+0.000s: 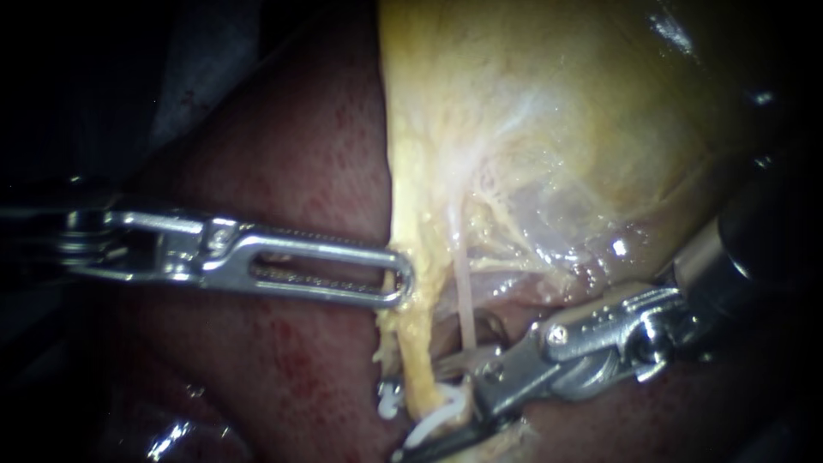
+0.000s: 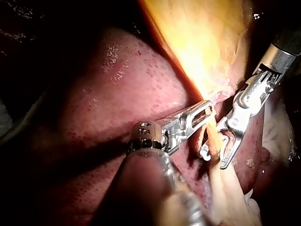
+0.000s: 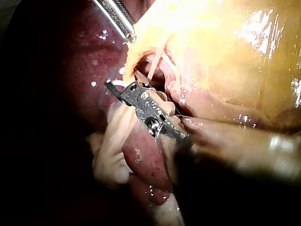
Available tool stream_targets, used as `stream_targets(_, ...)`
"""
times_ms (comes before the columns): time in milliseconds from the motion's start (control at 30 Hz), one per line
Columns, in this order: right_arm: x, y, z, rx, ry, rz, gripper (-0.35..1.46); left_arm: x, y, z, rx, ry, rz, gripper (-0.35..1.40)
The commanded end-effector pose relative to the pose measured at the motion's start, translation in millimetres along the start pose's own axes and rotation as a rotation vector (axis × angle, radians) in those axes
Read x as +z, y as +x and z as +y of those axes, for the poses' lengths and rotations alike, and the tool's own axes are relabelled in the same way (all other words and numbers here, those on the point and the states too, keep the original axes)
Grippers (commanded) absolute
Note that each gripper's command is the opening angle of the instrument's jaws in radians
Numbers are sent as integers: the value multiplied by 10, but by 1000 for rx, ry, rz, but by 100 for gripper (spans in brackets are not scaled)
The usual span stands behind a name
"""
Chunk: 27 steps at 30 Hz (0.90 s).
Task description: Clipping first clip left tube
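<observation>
Low in the endoscope view, the right instrument (image 1: 433,403) has its jaws standing apart on either side of the left tube (image 1: 417,360). This tube is a thick yellow strand running down from the gallbladder (image 1: 557,129). A white clip (image 1: 426,422) shows at the jaw tips and looks open, not squeezed. Over the liver (image 1: 291,171), the left instrument (image 1: 399,287) has its jaws closed on the gallbladder's yellow edge, holding it taut just above that spot.

I judge the step in hand to be the placing of the clip: the tube is straddled but not yet pinched. The next move calls for checking that the whole tube lies between the jaws, with nothing of the thin pale tube (image 1: 464,296) just beside it. Then the jaws close firmly until the clip locks.

Counted: two instruments, two tubes, one clip, one gallbladder, one liver.
</observation>
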Motion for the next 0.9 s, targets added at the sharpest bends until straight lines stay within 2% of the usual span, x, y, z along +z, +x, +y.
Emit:
stream_targets(33,0,0,0,-2,4,-2,31,0,0,0,0,-1,0,-35)
stream_targets(300,-2,-1,4,-5,3,-1,36,1,1,0,-5,-1,0,-35)
stream_targets(400,-4,0,7,-3,-40,15,41,1,1,1,-5,-1,0,-35)
stream_targets(533,-9,3,12,3,-57,23,45,1,1,1,-5,-1,0,-35)
stream_targets(900,-10,7,14,13,-60,29,45,1,1,1,-5,1,2,-35)
